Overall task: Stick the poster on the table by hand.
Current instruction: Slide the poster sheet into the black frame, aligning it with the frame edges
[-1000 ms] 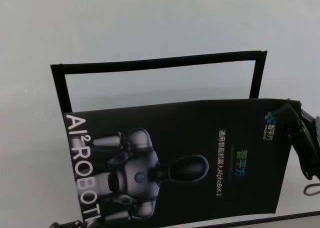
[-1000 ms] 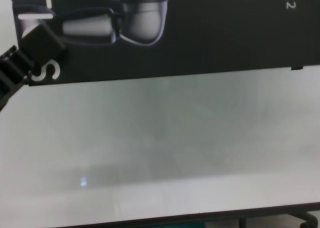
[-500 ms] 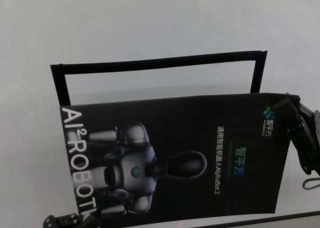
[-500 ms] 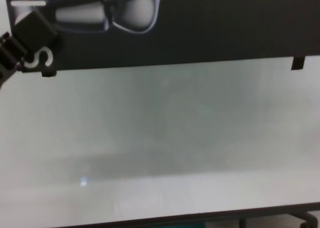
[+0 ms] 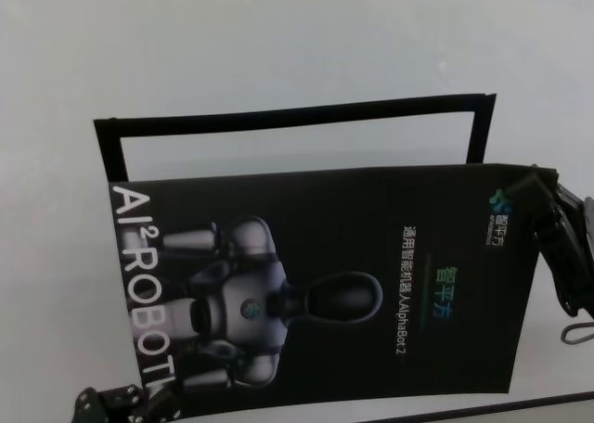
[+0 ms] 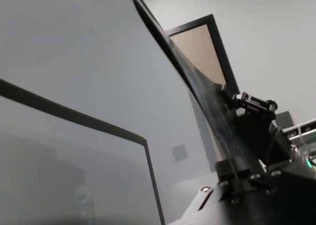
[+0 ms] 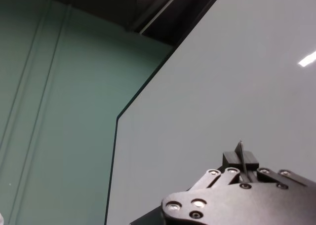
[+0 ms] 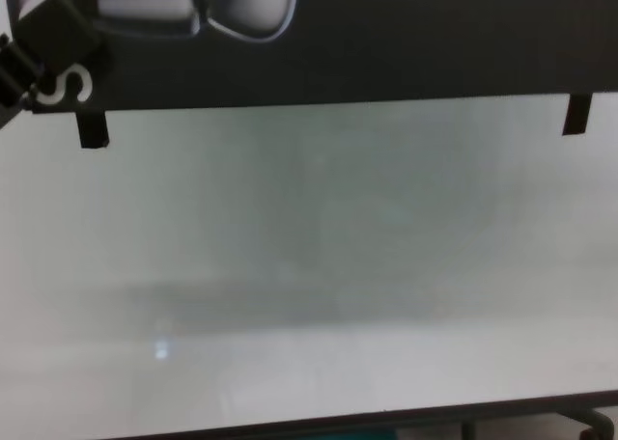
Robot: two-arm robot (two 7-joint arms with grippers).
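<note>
The left gripper (image 5: pixel 153 406) sits at the bottom left of the head view, clamped on the near left corner of the poster (image 5: pixel 371 293); in the chest view the same gripper (image 8: pixel 48 49) appears at the upper left edge, pinching the poster (image 8: pixel 386 44) beside the white letter "S". In the left wrist view its fingers (image 6: pixel 232 168) close on the sheet's thin edge, which rises away from them as a dark blade. The right gripper (image 5: pixel 536 189) is at the right edge of the head view, gripping the poster's far right corner next to the small logo, and the right wrist view shows its fingers (image 7: pixel 240 159) pressed together on the sheet's edge. The poster is a large black glossy sheet filling the lower middle of the head view, showing a grey-white robot figure and white lettering "AI² ROBOT" down its left side. Its far edge overlaps a frame of narrow black tape strips (image 5: pixel 297 115) marked on the table (image 5: pixel 278 43), a pale grey-white surface that reaches to the top of the frame. In the chest view two short tape tabs (image 8: pixel 93 128) stick out below the poster's near edge at upper left and upper right, over the table (image 8: pixel 309 266), whose dark front edge crosses the bottom of the frame.
</note>
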